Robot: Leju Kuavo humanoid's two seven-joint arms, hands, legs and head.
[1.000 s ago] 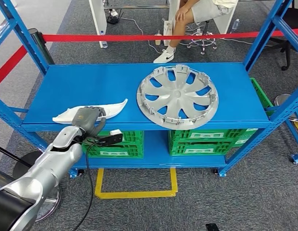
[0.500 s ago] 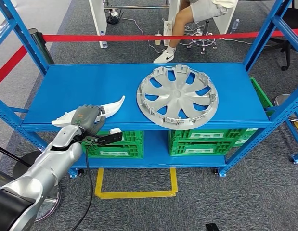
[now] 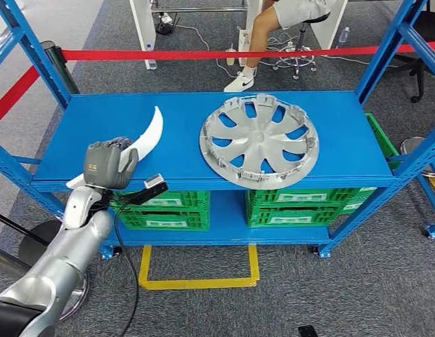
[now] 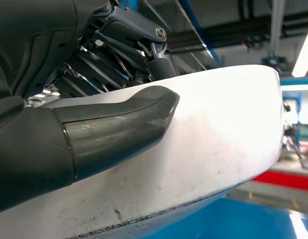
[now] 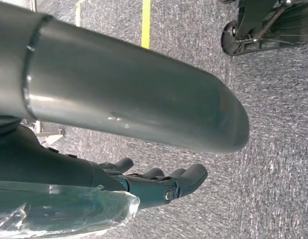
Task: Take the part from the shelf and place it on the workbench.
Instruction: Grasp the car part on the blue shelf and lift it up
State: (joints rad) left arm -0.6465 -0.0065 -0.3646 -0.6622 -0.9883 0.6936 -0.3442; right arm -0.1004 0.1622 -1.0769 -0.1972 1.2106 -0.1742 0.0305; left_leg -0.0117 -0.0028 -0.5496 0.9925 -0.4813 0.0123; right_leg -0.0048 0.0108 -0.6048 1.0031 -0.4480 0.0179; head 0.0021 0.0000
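Your left hand (image 3: 106, 165) is gripping the white curved part (image 3: 143, 138) at the front left edge of the blue shelf (image 3: 172, 123), thumb (image 4: 118, 124) pressing across its face. The part is tilting up off the shelf, its pointed tip rising toward the shelf's middle while its lower end is poking out below your hand near the front lip. A blue upright (image 3: 31, 53) is standing just to the left, and a red barrier tape (image 3: 204, 54) is running behind the shelf. The silver wheel cover (image 3: 259, 139) is lying well apart to the right, with bare blue surface between. The part is looking smooth, glossy and slightly scuffed. Your right hand (image 5: 163, 186) is hanging over the grey carpet (image 5: 276, 124), fingers loosely extended and holding nothing.
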